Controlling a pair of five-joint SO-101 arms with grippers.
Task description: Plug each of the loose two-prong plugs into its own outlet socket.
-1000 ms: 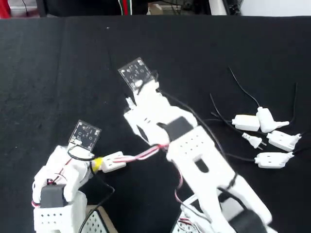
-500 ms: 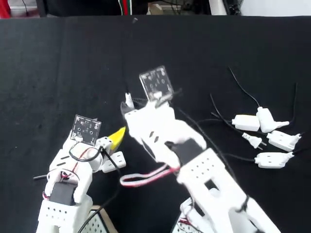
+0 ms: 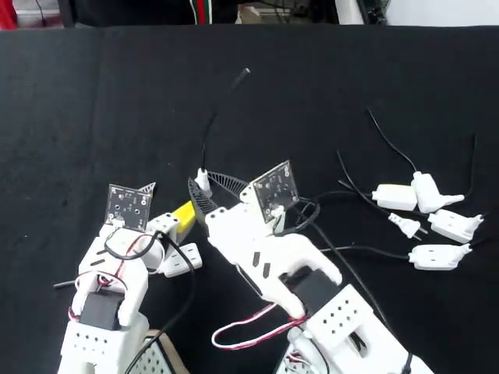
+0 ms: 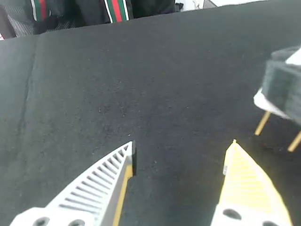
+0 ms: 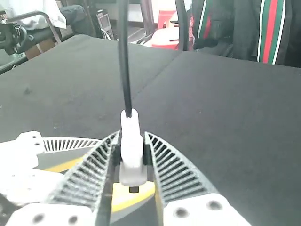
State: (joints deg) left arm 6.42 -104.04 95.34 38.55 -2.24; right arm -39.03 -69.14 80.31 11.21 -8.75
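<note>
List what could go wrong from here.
1. The right gripper pinches the plug by its body while its black cord trails away; a tug could twist the plug askew.
2. The left gripper stands open close beside the prongs, so the arms could collide.

Loose plugs, trailing cords beside the right arm

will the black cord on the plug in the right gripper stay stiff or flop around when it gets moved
Probably semi-stiff: the cord rises nearly straight out of the plug shut in the right gripper. Farther along it bends in the high view, so its loose end will likely trail and swing. It looks thin, so light.
</note>
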